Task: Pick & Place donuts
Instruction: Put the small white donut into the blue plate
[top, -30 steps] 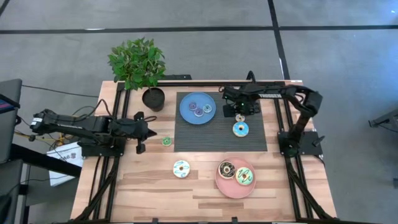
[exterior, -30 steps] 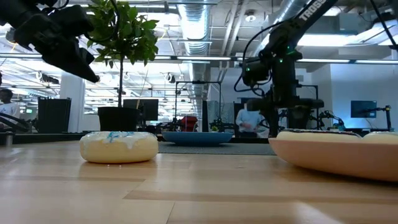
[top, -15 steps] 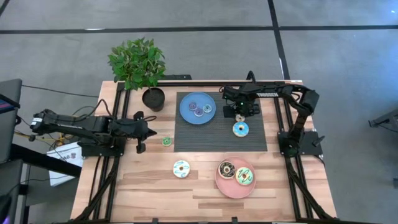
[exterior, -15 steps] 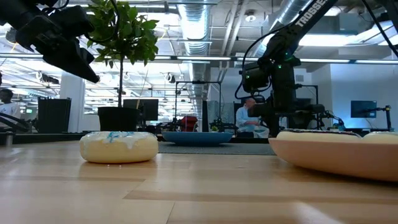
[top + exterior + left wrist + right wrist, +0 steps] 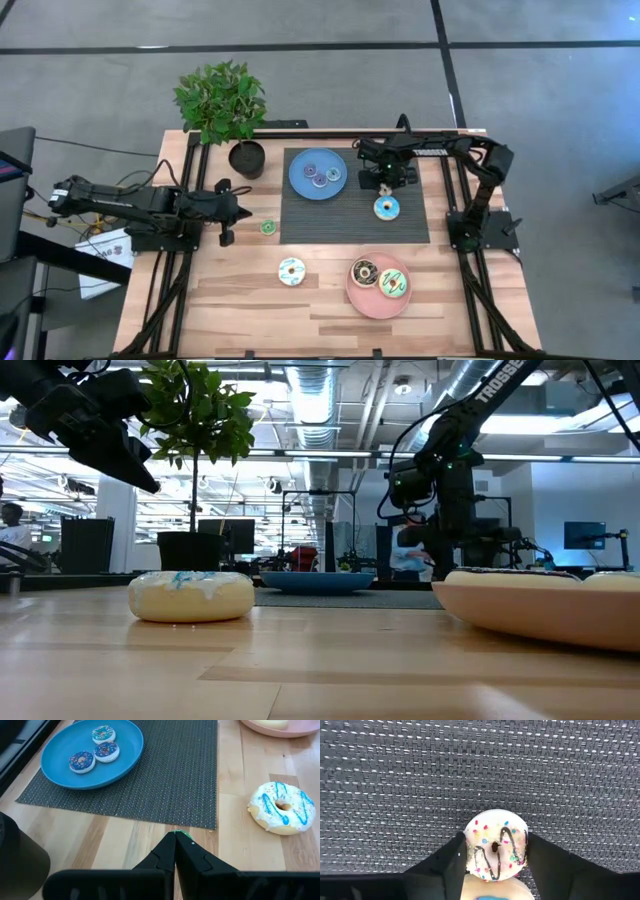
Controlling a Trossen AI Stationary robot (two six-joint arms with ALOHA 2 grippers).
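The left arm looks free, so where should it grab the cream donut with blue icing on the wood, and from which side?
Probably across its outer rim, from straight above. The cream donut lies flat on the table, icing up, bare wood all round, so fingers can drop on opposite sides. The left gripper is shut, so it must open first.

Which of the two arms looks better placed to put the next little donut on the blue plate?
The right one. Its gripper is already shut on a small white donut over the dark mat, right beside the blue plate. The left gripper is shut and empty, out by the table's left edge.
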